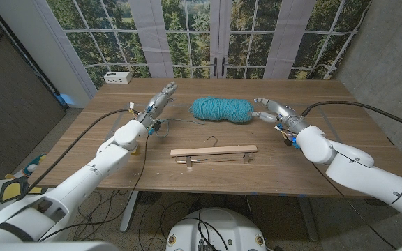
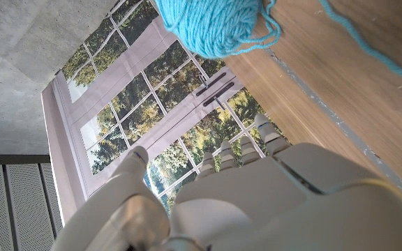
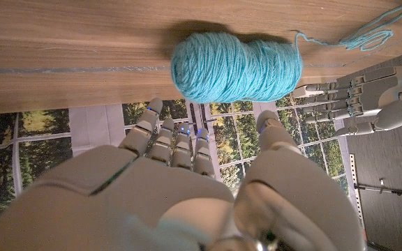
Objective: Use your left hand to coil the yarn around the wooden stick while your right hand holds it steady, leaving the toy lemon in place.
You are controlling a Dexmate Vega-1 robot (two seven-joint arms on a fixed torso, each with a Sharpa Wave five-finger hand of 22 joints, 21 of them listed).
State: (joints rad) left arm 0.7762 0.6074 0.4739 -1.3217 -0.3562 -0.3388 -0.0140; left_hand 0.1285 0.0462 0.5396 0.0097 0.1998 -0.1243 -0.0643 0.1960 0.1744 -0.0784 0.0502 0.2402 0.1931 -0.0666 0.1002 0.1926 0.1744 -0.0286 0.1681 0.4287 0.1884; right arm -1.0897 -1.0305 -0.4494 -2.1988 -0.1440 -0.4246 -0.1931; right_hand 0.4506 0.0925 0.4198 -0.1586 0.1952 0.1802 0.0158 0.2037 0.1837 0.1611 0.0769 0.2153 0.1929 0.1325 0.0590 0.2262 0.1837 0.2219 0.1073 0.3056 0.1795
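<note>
Both hands hover open and empty: left hand [image 1: 158, 101] and right hand [image 1: 271, 110] flank the yarn [image 1: 221, 109], ready to reach. The stick [image 1: 213, 150] lies nearer the robot (no lemon visible).

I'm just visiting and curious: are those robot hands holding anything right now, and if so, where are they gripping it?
Nothing is held. The left hand and right hand hover open on either side of the yarn, not touching it.
</note>
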